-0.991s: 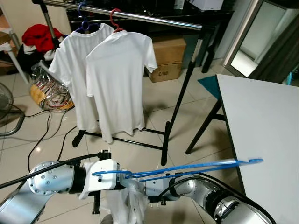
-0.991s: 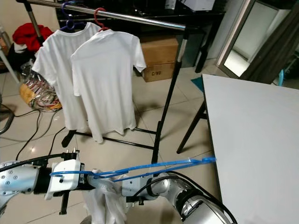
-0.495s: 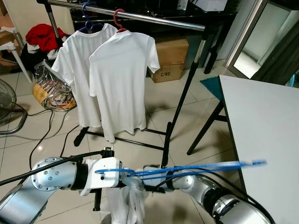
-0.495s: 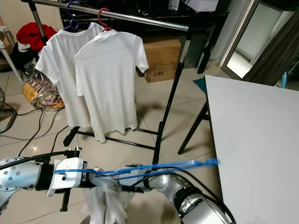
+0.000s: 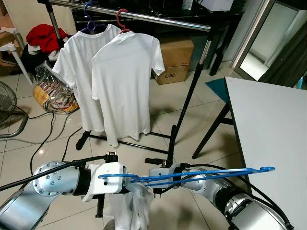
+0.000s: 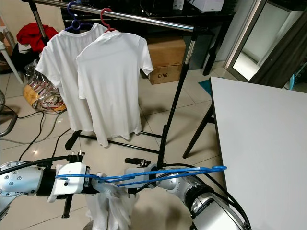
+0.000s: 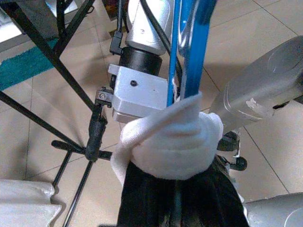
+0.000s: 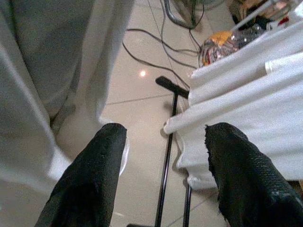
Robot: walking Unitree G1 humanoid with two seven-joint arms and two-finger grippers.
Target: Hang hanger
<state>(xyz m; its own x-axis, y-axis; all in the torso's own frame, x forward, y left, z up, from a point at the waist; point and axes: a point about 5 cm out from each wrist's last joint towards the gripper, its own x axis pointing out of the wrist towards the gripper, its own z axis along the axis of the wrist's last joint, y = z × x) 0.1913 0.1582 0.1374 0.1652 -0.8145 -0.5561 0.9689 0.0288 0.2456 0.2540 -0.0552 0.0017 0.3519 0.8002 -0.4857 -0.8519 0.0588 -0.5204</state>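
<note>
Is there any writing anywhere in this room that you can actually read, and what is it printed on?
"C/NO": black print on the front of the lower cardboard box standing on the floor behind the clothes rack.
The white box on the dark shelf at the top carries no print that can be made out.
The two hanging white T-shirts and the blue hanger show no lettering.

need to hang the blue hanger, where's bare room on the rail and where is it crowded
Bare rail runs from the red hanger to the right upright, over the cardboard box. The rail's left end is crowded: two white shirts hang close together there. The white table is bare too. The left gripper holds the blue hanger and cloth.
</note>
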